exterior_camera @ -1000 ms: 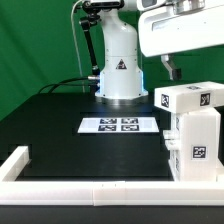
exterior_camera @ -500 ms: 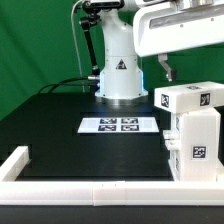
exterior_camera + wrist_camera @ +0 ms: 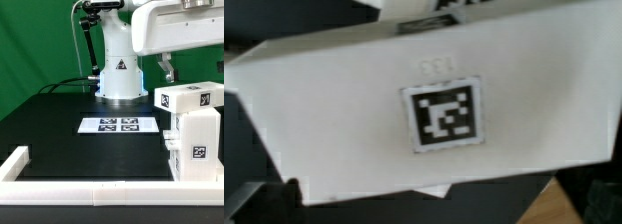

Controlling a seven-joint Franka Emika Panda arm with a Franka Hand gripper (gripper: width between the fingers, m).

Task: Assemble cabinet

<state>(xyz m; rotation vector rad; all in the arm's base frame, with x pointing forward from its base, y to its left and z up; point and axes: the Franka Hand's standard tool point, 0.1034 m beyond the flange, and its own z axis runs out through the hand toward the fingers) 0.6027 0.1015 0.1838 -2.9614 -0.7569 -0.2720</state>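
The white cabinet body (image 3: 196, 145) stands at the exterior view's right, with a smaller white block (image 3: 188, 100) on top of it; both bear square marker tags. My gripper (image 3: 166, 70) hangs above and just behind the top block without touching it, and it holds nothing. In the wrist view a white cabinet face (image 3: 384, 90) with one tag (image 3: 443, 115) fills most of the picture. The dark fingers (image 3: 246, 200) show only at the picture's edges, wide apart.
The marker board (image 3: 118, 125) lies flat on the black table in front of the robot's white base (image 3: 118, 75). A long low white rail (image 3: 90, 192) runs along the table's front edge and turns up the exterior view's left side (image 3: 14, 160).
The gripper has turned in place above the cabinet. The parts have not moved.
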